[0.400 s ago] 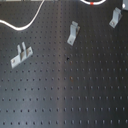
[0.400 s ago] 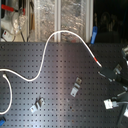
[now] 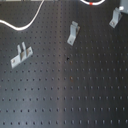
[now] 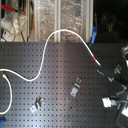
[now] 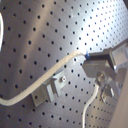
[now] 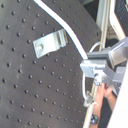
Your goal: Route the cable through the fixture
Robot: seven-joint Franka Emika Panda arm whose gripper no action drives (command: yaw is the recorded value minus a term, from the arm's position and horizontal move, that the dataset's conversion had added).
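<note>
Jaws of gripper [image 5: 89, 61] pinching cable [image 5: 60, 67] just above clip [image 5: 50, 90], so I can thread it

The cable [image 4: 44, 55] is white with a red band partway along it, the clips [image 3: 73, 33] grey metal, and the surface [image 3: 75, 95] black, dotted with holes.

Three clips [image 3: 73, 33] stand well apart on the pegboard [image 3: 75, 95].
</note>
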